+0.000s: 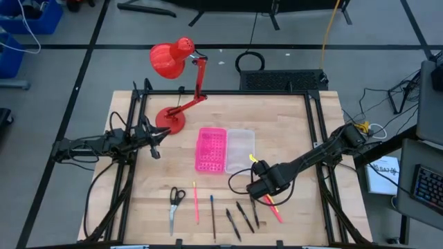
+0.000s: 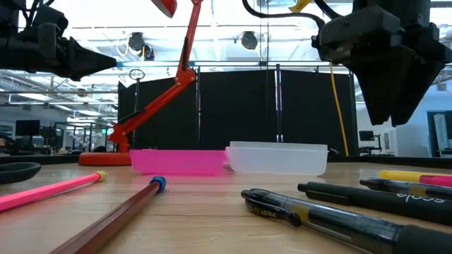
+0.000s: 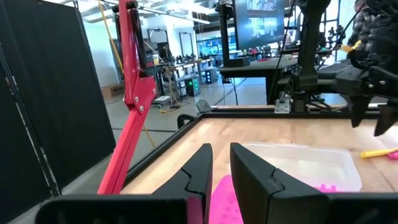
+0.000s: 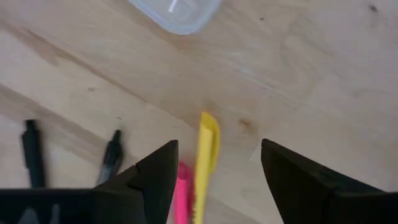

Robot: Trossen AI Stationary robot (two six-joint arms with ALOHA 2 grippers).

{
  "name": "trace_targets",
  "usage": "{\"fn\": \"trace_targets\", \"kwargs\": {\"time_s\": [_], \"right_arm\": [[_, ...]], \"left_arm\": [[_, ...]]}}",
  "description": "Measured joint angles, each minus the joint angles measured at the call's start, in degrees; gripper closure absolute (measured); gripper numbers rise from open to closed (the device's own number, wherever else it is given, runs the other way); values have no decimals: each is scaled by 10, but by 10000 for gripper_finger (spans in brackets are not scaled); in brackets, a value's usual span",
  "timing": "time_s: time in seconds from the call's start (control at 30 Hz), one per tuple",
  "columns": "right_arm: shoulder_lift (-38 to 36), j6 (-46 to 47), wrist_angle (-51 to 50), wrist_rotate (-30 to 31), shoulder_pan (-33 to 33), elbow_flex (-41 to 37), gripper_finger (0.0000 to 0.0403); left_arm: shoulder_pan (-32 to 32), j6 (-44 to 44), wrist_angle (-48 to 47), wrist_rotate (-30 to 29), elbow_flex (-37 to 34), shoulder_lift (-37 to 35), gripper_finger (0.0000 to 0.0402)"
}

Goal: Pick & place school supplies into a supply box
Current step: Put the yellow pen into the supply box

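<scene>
On pale wood, slim yellow pen (image 4: 207, 158)

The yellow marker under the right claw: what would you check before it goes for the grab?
1. Right gripper fingers spread: ok, open.
2. Yellow marker lies between the fingers: ok in the right wrist view.
3. Nothing else in the grab: not ok, a pink marker lies right beside it.
4. Gripper low enough to close: cannot tell; it hangs above the table.
5. Supply box open to receive: ok, clear tray faces up.
6. Left gripper out of the way: ok, off beside the red desk lamp.
</scene>
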Motion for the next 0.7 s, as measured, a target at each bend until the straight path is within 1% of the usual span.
{"fn": "trace_targets", "kwargs": {"time_s": [0.3, 0.37, 0.5, 0.7], "right_arm": [[0, 16, 16, 4, 7, 0, 184], [0, 25, 16, 14, 13, -1, 184], [0, 28, 32, 19, 25, -16, 184], [0, 27, 124, 4, 26, -71, 192]], "left_arm": [[0, 6, 0, 0, 0, 0, 337], [0, 6, 0, 0, 0, 0, 337], [0, 9, 0, 0, 0, 0, 337], [0, 8, 0, 0, 0, 0, 337]]}}
